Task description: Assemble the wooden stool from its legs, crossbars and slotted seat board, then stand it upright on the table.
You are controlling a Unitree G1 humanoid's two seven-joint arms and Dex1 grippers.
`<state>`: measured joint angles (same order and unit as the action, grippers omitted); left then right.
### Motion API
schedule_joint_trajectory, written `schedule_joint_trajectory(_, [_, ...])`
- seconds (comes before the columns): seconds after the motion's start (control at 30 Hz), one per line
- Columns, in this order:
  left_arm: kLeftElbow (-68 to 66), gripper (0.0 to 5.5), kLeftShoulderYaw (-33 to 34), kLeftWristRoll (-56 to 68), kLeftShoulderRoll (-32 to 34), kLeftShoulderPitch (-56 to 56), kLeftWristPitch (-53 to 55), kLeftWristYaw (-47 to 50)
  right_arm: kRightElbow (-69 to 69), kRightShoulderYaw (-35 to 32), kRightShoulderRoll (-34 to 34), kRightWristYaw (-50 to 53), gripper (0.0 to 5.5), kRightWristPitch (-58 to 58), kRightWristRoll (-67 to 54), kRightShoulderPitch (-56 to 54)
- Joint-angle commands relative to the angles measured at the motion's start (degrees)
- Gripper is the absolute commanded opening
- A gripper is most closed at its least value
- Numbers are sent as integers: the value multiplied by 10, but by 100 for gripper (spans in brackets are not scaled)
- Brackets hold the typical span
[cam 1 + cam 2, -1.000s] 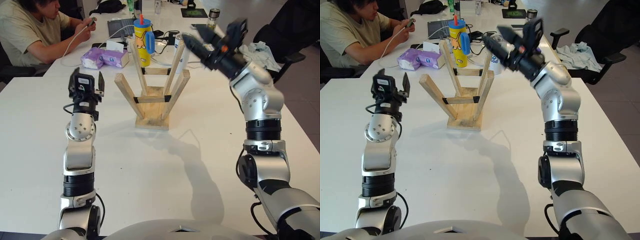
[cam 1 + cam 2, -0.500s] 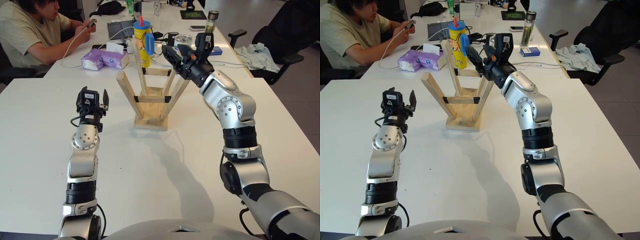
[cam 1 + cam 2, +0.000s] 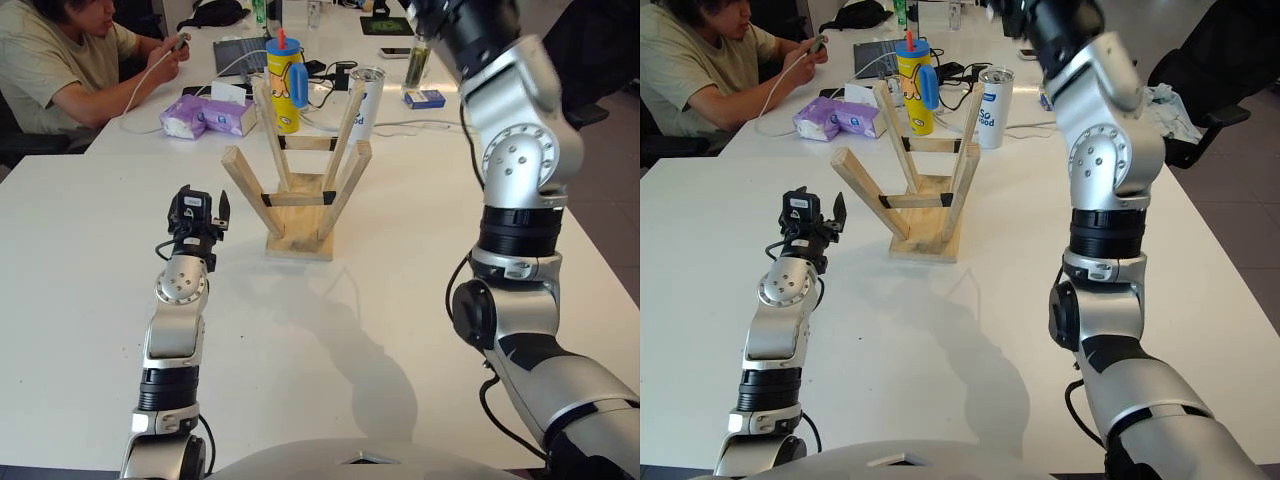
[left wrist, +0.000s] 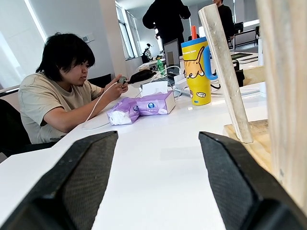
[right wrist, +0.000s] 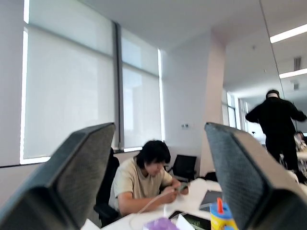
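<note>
The white counter runs from the near edge to the far clutter. The right arm rises on the right side, bent upward well above the surface. In the right wrist view the right gripper points out into the room, its fingers spread wide with nothing between them.

The wooden stool sits upside down in the middle of the counter, toward the far side. Its seat board lies flat on the surface and its four legs point up, splayed outward. One crossbar joins the two nearer legs low down, with dark bands at its ends. A second crossbar joins the two farther legs.

The left arm stretches forward along the left side. The left gripper is held well above the counter, left of the stool, near its left leg but not touching it. Its fingers stand wide apart and hold nothing.

Beyond the stool stand a yellow tumbler with a blue handle and a white can. Purple tissue packs lie to the far left, and a small blue box lies to the far right.
</note>
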<state>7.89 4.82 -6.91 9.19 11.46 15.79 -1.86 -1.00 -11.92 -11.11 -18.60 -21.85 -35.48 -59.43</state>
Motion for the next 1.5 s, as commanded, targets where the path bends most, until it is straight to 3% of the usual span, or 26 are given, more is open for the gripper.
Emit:
schedule_joint_trajectory(0.03, [1,319,-5,1,-3,-5,3,4,-38,118,40,78,348,-135,68,159])
schedule_joint_trajectory(0.07, [3,319,-5,1,-4,-4,5,6,-94,175,38,89,348,-191,103,230])
schedule_joint_trajectory(0.13, [-1,319,-7,3,-4,2,5,5,-139,227,32,79,348,-210,138,313])
schedule_joint_trajectory(0.33, [-16,319,-14,7,-4,10,3,-3,-130,132,27,67,348,-63,138,169])
schedule_joint_trajectory(0.5, [-30,319,-11,13,1,25,0,-3,-106,68,-3,33,348,-33,107,122])
schedule_joint_trajectory(0.73, [-11,319,13,31,-9,24,-13,18,-56,-10,9,64,348,-29,71,161])
schedule_joint_trajectory(0.97, [55,319,68,11,-5,20,-31,88,-44,-71,-12,208,348,1,163,271])
schedule_joint_trajectory(1.1, [13,319,22,16,0,52,-10,47,-16,-21,13,192,348,-13,175,287])
schedule_joint_trajectory(1.27, [-71,319,-114,-5,-51,96,57,-8,37,212,88,92,348,-117,174,310])
schedule_joint_trajectory(1.33, [-68,319,-118,-18,-50,93,80,1,41,217,94,111,348,-143,184,329])
schedule_joint_trajectory(1.5, [-66,319,-44,-22,16,45,91,5,0,168,16,84,348,-174,201,341])
